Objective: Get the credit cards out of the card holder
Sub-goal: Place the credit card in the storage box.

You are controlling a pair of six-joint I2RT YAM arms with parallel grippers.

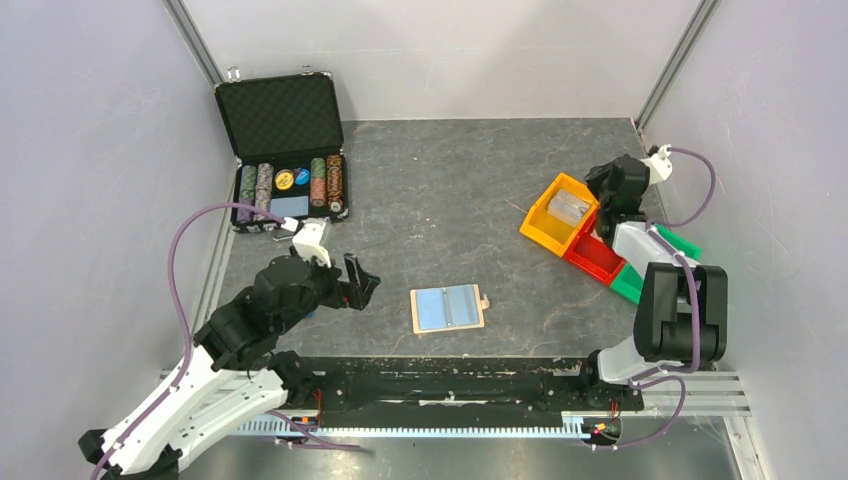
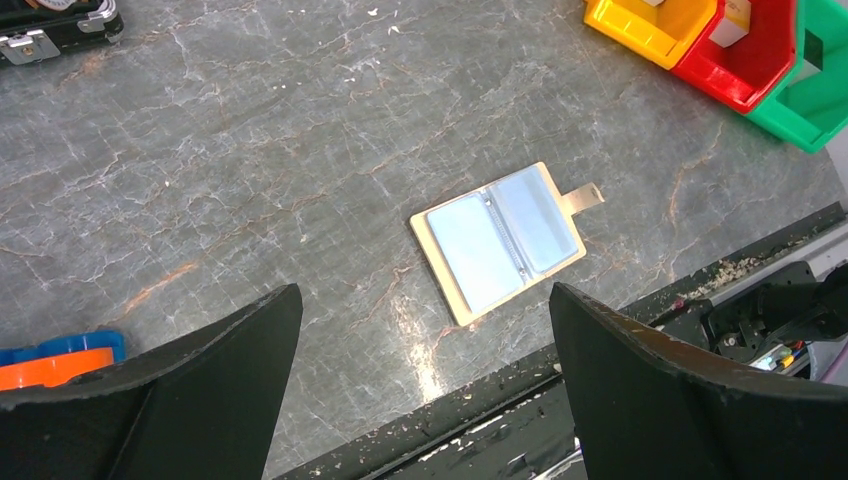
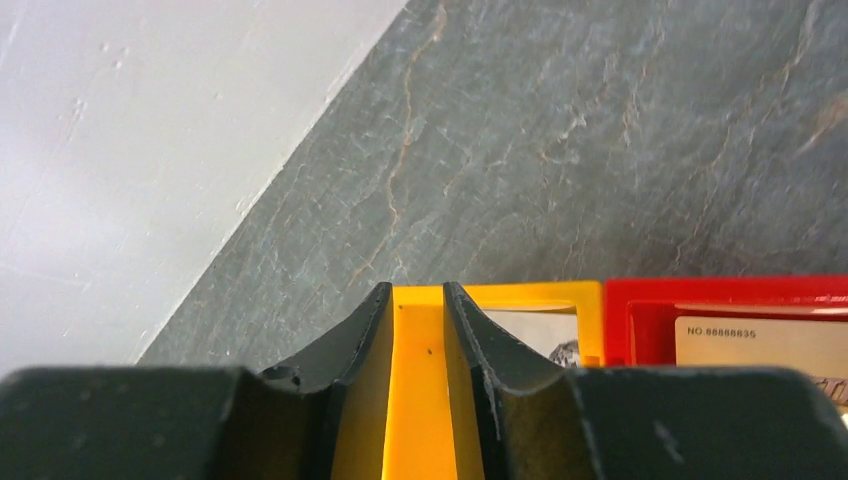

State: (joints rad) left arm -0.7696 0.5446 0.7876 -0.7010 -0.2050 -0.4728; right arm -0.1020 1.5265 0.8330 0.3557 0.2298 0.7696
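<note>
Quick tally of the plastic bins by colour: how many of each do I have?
yellow bin: 1
red bin: 1
green bin: 1
Total: 3

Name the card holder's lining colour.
Light blue on the card holder, clearest in the left wrist view.

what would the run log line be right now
card holder open, flat | left hand open, near it | right hand slightly open over yellow bin
</note>
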